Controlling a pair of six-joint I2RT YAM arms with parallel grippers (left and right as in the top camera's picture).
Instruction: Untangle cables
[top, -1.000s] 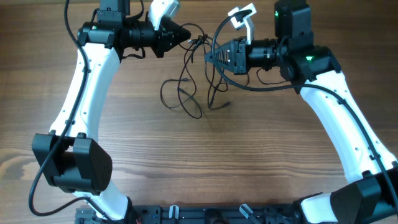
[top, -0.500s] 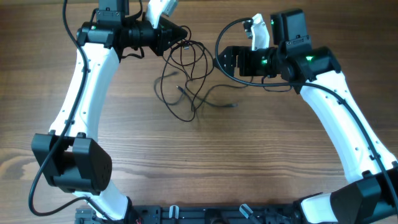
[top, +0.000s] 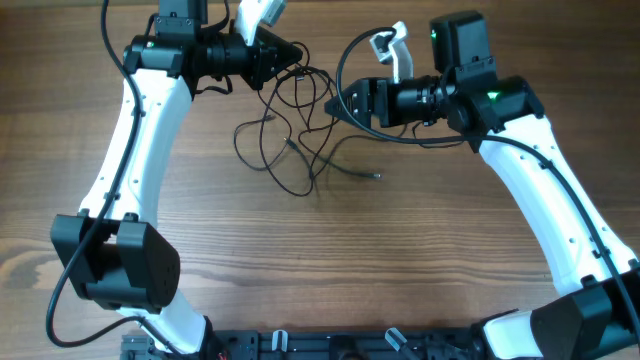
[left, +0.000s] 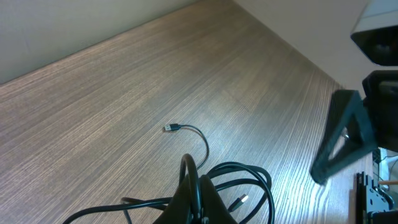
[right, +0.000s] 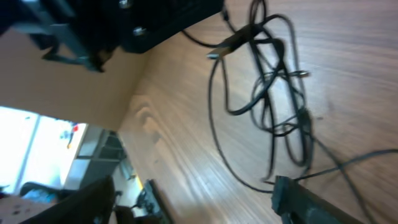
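Observation:
The cables are thin black wires in a loose tangle at the back middle of the table, with loops spreading toward the front. My left gripper is shut on one loop at the tangle's top; in the left wrist view the gripper pinches that strand, and a silver-tipped plug lies beyond on the wood. My right gripper hovers just right of the tangle, open with nothing between its fingers. In the right wrist view the cables lie ahead of the wide-apart fingers.
One loose cable end lies right of the tangle, and another end lies inside it. Wooden table stretches out in front. The right arm's own thicker black cable arcs above the right gripper.
My right gripper opened and let go of the cables, drew back, then edged left again. The released strands fell and spread wider on the table. The left gripper kept its hold.

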